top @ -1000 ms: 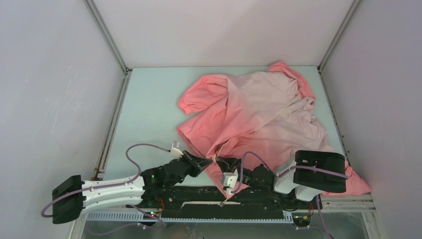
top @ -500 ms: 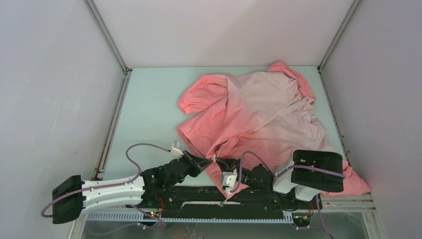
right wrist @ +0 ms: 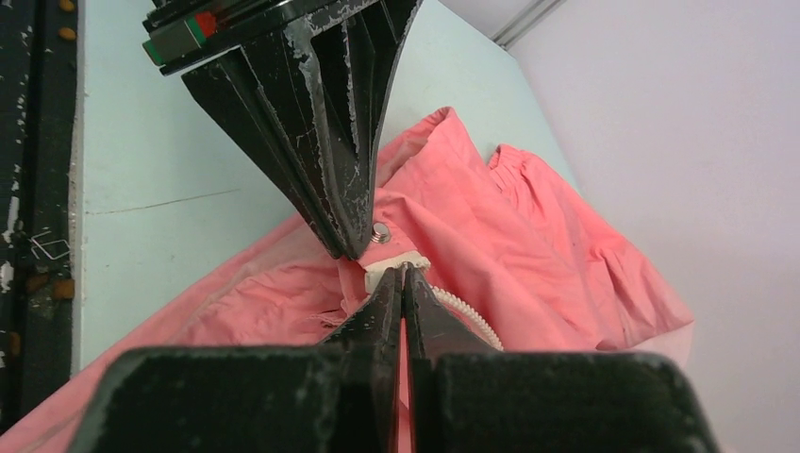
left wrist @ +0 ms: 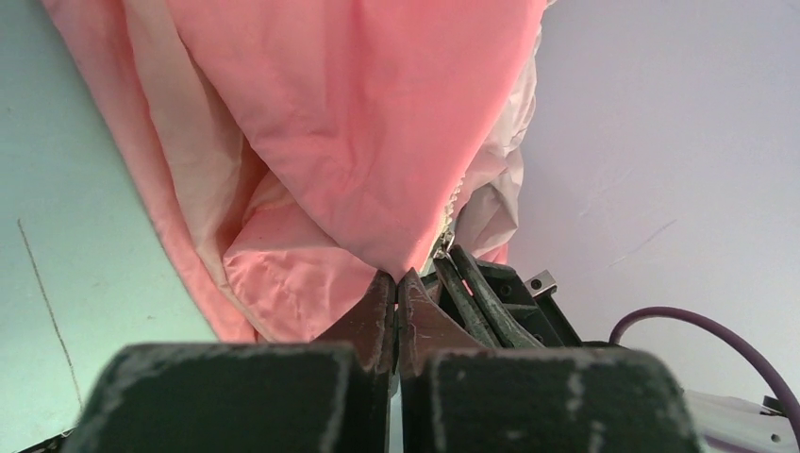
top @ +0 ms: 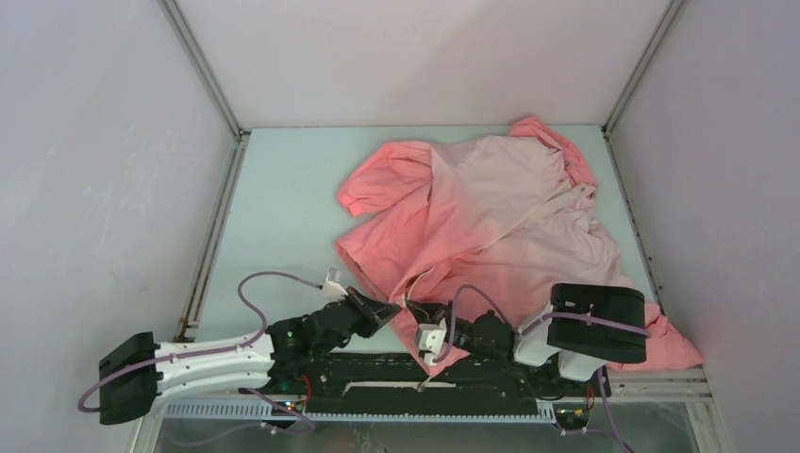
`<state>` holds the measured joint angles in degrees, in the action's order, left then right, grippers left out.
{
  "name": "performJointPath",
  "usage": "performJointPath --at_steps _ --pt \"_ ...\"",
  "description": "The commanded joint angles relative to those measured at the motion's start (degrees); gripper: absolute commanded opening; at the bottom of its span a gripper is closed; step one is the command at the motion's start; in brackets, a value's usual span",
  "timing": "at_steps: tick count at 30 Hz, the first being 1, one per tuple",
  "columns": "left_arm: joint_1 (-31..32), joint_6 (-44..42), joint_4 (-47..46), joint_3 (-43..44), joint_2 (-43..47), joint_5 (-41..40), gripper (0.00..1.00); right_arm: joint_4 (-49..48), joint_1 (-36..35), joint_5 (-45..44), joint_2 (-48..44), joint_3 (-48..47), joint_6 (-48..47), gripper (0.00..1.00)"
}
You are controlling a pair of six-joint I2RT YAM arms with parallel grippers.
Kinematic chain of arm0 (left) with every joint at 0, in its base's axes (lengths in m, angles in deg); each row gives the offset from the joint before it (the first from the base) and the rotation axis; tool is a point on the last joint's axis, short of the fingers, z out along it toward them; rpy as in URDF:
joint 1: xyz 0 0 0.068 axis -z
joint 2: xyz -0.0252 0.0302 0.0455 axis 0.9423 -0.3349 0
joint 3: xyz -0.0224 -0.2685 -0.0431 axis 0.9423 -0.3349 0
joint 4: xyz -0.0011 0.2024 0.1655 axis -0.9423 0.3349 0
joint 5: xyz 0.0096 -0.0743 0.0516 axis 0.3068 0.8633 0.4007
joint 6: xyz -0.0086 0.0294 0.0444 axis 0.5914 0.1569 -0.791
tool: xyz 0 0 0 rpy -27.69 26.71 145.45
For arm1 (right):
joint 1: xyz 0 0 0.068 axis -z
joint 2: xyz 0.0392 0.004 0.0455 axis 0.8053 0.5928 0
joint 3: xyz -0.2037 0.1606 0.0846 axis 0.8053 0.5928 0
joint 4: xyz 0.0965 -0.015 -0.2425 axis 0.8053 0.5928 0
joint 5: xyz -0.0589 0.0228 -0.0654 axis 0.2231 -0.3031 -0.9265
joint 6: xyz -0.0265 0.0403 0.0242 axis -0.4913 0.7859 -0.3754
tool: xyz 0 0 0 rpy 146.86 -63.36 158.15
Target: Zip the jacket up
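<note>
The jacket [top: 491, 208] lies crumpled on the table, coral pink fading to pale pink, spread from the middle to the far right. Its lower front corner reaches the near edge between my arms. My left gripper [top: 394, 307] is shut on the jacket's coral hem corner [left wrist: 401, 255]. My right gripper [top: 411, 306] faces it tip to tip, shut on the pale end of the zipper [right wrist: 396, 267]. The zipper's teeth [right wrist: 472, 316] curve away to the right. A metal snap [right wrist: 381, 232] sits beside the left fingers [right wrist: 321, 142].
The pale green table [top: 283, 208] is bounded by grey walls with metal rails at left [top: 212, 236] and right [top: 637, 217]. The black base rail [top: 425, 377] runs along the near edge. Part of the jacket hangs toward the near right corner [top: 675, 344].
The right arm has shifted slightly left and toward the left gripper. The left gripper has barely moved. The left stays shut on the jacket's bottom corner, and the right has just closed there.
</note>
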<state>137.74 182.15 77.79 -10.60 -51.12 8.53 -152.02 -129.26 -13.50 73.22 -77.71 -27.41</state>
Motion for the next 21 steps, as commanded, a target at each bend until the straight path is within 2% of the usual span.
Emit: performJointPath --at_steps 1,3,6,8,16,21 --pt "-0.16 -1.56 1.25 0.39 1.05 0.41 0.0 -3.56 -1.55 -2.38 -1.33 -1.41 3.27 0.0" --pt "-0.2 -1.03 1.0 -0.19 2.01 -0.43 0.0 -0.77 -2.59 -7.54 -2.81 -2.97 7.62 0.0" --pt "-0.25 -0.84 0.75 -0.74 3.67 -1.31 0.0 5.37 -4.41 -7.22 -4.85 -4.32 7.95 0.0" --pt "-0.25 -0.5 0.78 -1.16 5.04 -1.72 0.05 8.02 -4.71 -7.82 -5.29 -5.27 9.42 0.0" --pt "-0.25 1.2 3.76 -2.69 12.55 -4.7 0.37 8.04 -4.83 -9.04 -5.78 -5.53 10.95 0.0" --pt "-0.25 2.1 4.16 -2.83 12.95 -5.8 0.42 7.77 -4.88 -10.03 -6.04 -5.64 11.74 0.0"
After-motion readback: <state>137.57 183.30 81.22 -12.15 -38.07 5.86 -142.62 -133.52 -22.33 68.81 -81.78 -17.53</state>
